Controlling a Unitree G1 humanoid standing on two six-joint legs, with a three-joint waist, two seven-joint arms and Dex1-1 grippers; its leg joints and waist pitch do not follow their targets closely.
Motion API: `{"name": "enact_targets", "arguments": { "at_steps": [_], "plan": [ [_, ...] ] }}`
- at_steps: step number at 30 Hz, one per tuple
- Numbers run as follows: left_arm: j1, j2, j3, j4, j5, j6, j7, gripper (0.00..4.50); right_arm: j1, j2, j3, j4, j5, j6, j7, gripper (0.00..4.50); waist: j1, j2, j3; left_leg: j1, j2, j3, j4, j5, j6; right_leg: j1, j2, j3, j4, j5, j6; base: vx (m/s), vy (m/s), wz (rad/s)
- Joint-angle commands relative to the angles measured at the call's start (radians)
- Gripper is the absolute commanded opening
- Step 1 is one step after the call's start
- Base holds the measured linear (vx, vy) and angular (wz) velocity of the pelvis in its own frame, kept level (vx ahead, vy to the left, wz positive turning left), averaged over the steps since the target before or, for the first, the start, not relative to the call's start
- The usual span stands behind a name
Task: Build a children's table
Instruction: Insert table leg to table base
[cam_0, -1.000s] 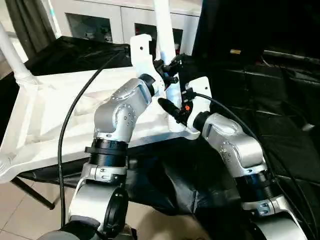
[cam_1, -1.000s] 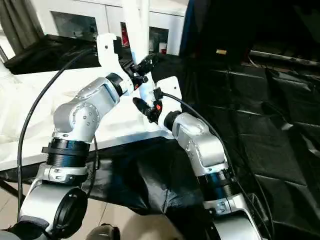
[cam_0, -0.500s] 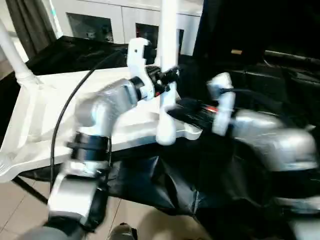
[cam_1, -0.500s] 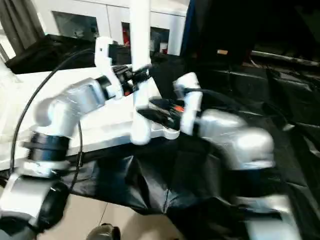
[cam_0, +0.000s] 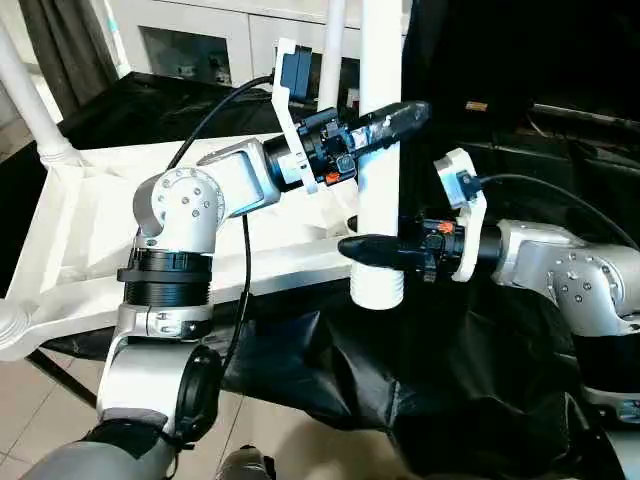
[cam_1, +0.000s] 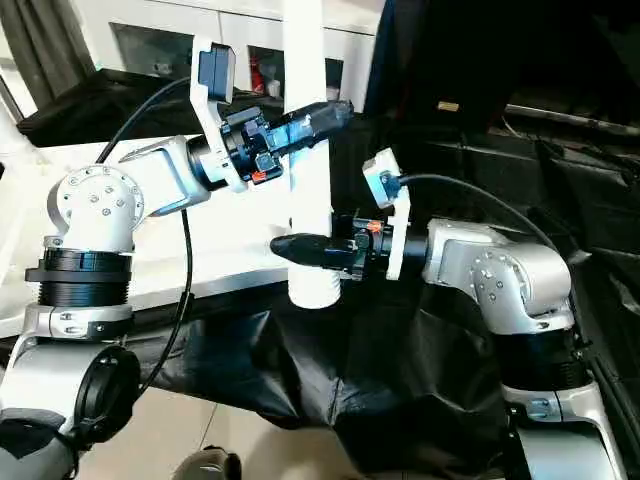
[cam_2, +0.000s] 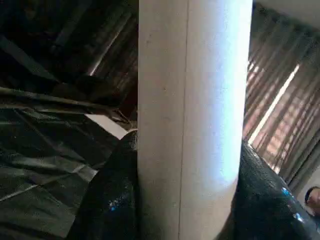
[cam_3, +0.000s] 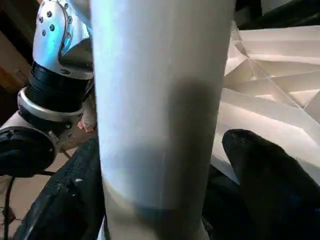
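Our left gripper (cam_0: 385, 118) is clamped on the white leg (cam_0: 380, 190) up high, both black fingers hugging the tube, which shows plainly in the left wrist view. Our right gripper (cam_0: 365, 247) sits lower on the same leg, near its bottom end; in the right wrist view one finger (cam_3: 272, 185) stands off the tube with a gap, so we'd call those jaws spread around it and not squeezing. The leg hangs upright just past the near edge of the tabletop (cam_0: 90, 250), its foot end over the black cloth (cam_0: 450, 370) and not in any socket we can see. Counting legs, we get three for sure: the one we're holding, one standing up at the far left corner (cam_0: 25, 100), and another rising behind our left wrist (cam_0: 332, 40); a round white bit at the near left corner (cam_0: 10, 325) may be a fourth, can't tell. One tabletop, flipped ribs-up. Behind it there's a white cabinet with glass doors (cam_0: 200, 50), and a black cable (cam_0: 215, 110) loops over the top from our left wrist.
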Motion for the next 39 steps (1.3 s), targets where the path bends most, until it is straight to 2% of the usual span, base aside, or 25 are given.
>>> {"name": "enact_targets", "arguments": {
  "at_steps": [1,4,7,8,10,16,21,22,29,30,35,39],
  "plan": [
    [0.003,0.005,-0.03,-0.032,0.011,0.0,-0.031,1.85,-0.027,-0.002,-0.017,0.007,0.007,0.016,-0.016,3.65,0.001,-0.016,-0.095,0.027,0.026,-0.015,-0.073,-0.225,-0.049,0.046,-0.034,0.027,-0.072,-0.246,-0.163,0.0,0.0,0.0],
    [0.005,0.013,-0.044,-0.031,0.014,-0.002,-0.032,1.85,-0.028,-0.008,-0.022,0.008,0.017,0.025,-0.005,3.65,0.002,-0.015,-0.094,0.026,0.024,-0.015,-0.073,-0.226,-0.051,0.047,-0.034,0.027,-0.071,-0.237,-0.168,0.0,0.0,0.0],
    [0.004,0.022,-0.055,-0.017,0.028,-0.015,-0.044,1.85,-0.029,-0.019,-0.024,0.004,0.027,0.036,0.011,3.65,0.003,-0.015,-0.093,0.027,0.024,-0.015,-0.074,-0.239,-0.054,0.047,-0.035,0.027,-0.075,-0.265,-0.158,0.0,0.0,0.0],
    [0.003,0.023,-0.056,-0.014,0.029,-0.017,-0.047,1.85,-0.029,-0.023,-0.022,0.004,0.026,0.036,0.014,3.65,0.003,-0.009,-0.093,0.027,0.024,-0.016,-0.075,-0.244,-0.059,0.047,-0.036,0.027,-0.075,-0.272,-0.154,0.0,0.0,0.0],
    [0.001,0.024,-0.057,-0.012,0.025,-0.019,-0.051,1.85,-0.029,-0.028,-0.018,0.003,0.026,0.038,0.017,3.65,0.002,-0.012,-0.093,0.028,0.024,-0.016,-0.075,-0.246,-0.062,0.047,-0.034,0.027,-0.075,-0.262,-0.154,0.0,0.0,0.0],
    [-0.004,0.023,-0.065,-0.005,0.023,-0.029,-0.062,1.85,-0.016,-0.043,0.01,-0.005,0.007,0.039,0.024,3.65,0.002,-0.013,-0.097,0.027,0.024,-0.015,-0.072,-0.231,-0.059,0.049,-0.034,0.027,-0.071,-0.232,-0.169,0.0,0.0,0.0],
    [-0.004,0.021,-0.065,-0.013,0.018,-0.025,-0.069,1.85,-0.015,-0.038,0.018,0.002,-0.003,0.039,0.026,3.65,0.004,-0.015,-0.097,0.026,0.024,-0.015,-0.072,-0.229,-0.058,0.05,-0.035,0.026,-0.071,-0.245,-0.169,0.0,0.0,0.0],
    [-0.001,0.021,-0.066,-0.015,0.017,-0.024,-0.069,1.85,-0.019,-0.037,0.021,0.009,-0.004,0.037,0.028,3.65,0.004,-0.018,-0.098,0.026,0.024,-0.015,-0.071,-0.229,-0.058,0.05,-0.035,0.026,-0.071,-0.246,-0.168,0.0,0.0,0.0],
    [0.001,0.02,-0.062,-0.017,0.014,-0.027,-0.06,1.85,-0.021,-0.033,0.037,0.017,-0.006,0.031,0.029,3.65,0.004,-0.018,-0.098,0.026,0.024,-0.014,-0.071,-0.223,-0.055,0.05,-0.035,0.026,-0.07,-0.239,-0.171,0.0,0.0,0.0],
    [0.001,0.02,-0.061,-0.018,0.014,-0.026,-0.059,1.85,-0.021,-0.032,0.039,0.018,-0.008,0.029,0.029,3.65,0.004,-0.021,-0.098,0.026,0.025,-0.014,-0.071,-0.222,-0.055,0.05,-0.035,0.026,-0.07,-0.238,-0.17,0.0,0.0,0.0],
    [0.005,0.016,-0.055,-0.03,0.004,-0.019,-0.053,1.85,-0.022,-0.024,0.041,0.023,-0.009,0.029,0.03,3.65,0.004,-0.018,-0.098,0.026,0.024,-0.014,-0.072,-0.235,-0.06,0.049,-0.036,0.026,-0.072,-0.253,-0.166,0.0,0.0,0.0],
    [0.006,0.011,-0.054,-0.035,0.0,-0.018,-0.049,1.85,-0.021,-0.02,0.04,0.03,-0.007,0.029,0.03,3.28,0.005,-0.019,-0.099,0.026,0.025,-0.015,-0.071,-0.229,-0.06,0.049,-0.035,0.026,-0.07,-0.239,-0.166,0.0,0.0,0.0]
  ]
}}
